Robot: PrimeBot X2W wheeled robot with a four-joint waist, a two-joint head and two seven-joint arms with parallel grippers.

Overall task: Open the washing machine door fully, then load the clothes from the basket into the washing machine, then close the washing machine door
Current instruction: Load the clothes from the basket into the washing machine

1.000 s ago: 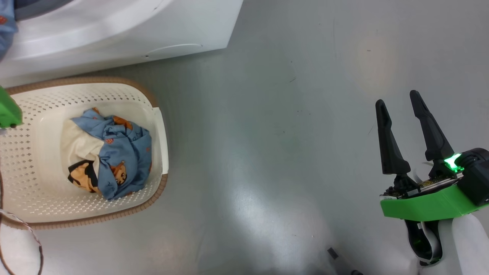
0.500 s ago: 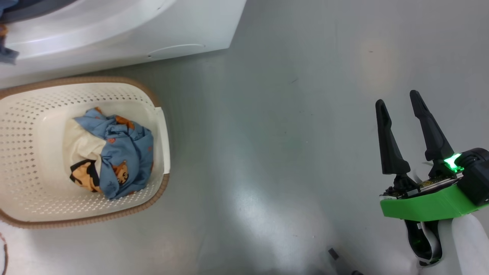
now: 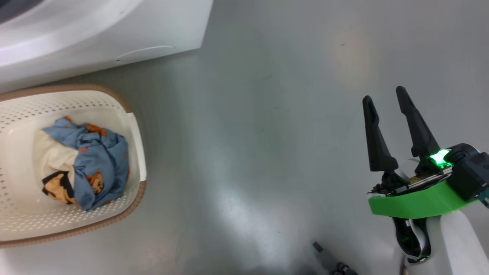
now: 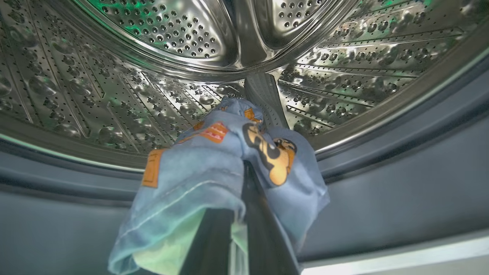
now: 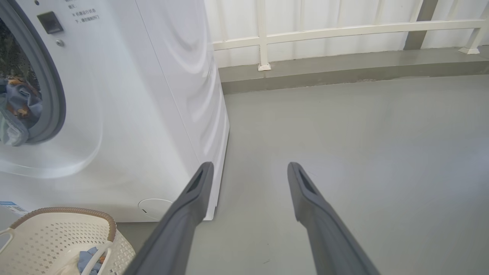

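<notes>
Soft blue printed cloth [image 4: 214, 168], pinched in the left gripper [image 4: 246, 179], hangs at the mouth of the perforated steel drum [image 4: 172, 34]. Crumpled clothes [image 3: 88, 160] lie in the holed cream basket [image 3: 23, 225] at nine o'clock; at three, the right gripper [image 3: 384, 94], fingers tapered, stands spread over smooth grey floor [image 3: 248, 152].

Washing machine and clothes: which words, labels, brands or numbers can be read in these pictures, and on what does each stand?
No text here reads clearly.
Small grey print, two lines high on the washing machine front: too small to read.
Blue label, low on the same front: too small to read.
Orange-red patch on the blue garment at the drum: pale letters, too blurred to read.
</notes>
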